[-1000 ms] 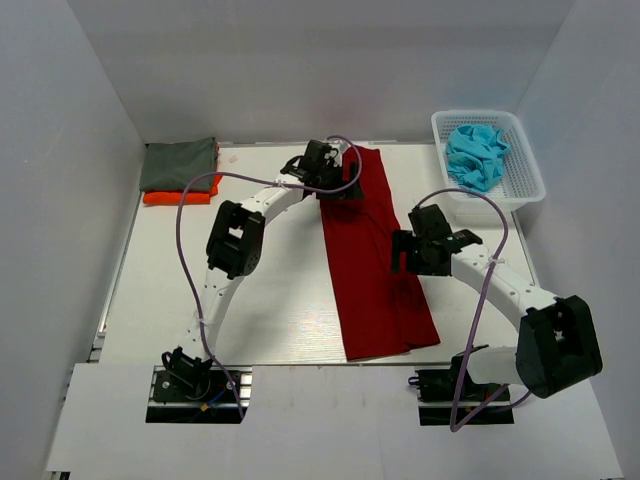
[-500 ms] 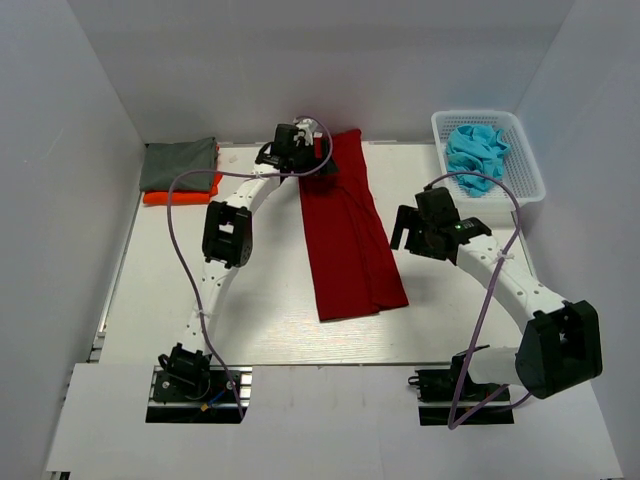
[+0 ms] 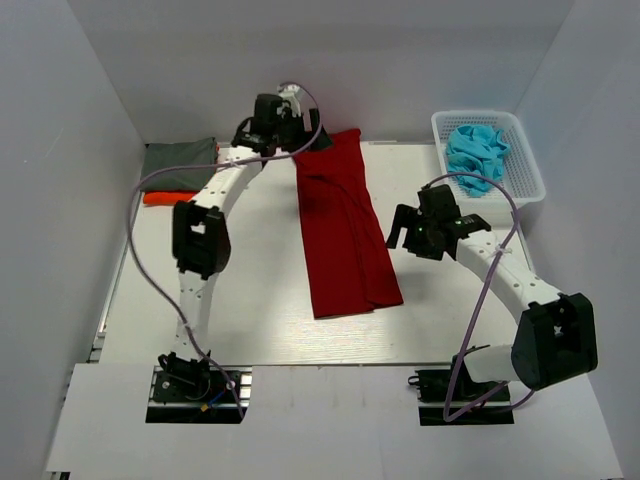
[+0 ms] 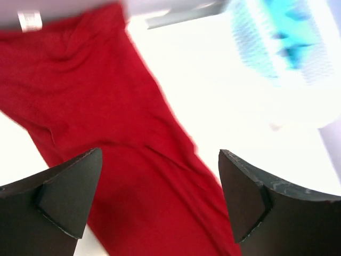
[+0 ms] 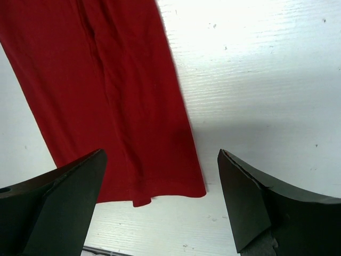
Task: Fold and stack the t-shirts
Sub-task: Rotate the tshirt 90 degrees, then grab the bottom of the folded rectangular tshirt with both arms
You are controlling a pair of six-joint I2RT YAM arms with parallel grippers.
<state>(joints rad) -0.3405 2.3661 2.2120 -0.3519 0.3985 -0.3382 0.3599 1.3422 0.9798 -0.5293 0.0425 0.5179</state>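
A dark red t-shirt (image 3: 345, 230), already folded lengthwise into a long narrow strip, is laid down the middle of the counter (image 3: 250, 300). Both pairs of jaws are spread wide and nothing is held. The left jaws are poised over its far end, apparently clear of it, and the right jaws beside its near half. A crosswise fold is judged next, so one end must be gripped.

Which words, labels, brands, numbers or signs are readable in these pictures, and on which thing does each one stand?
No text can be read in any view.
The red shirt has what looks like a small white tag at its edge in the left wrist view: too blurred to read.
Nothing else shows any writing.
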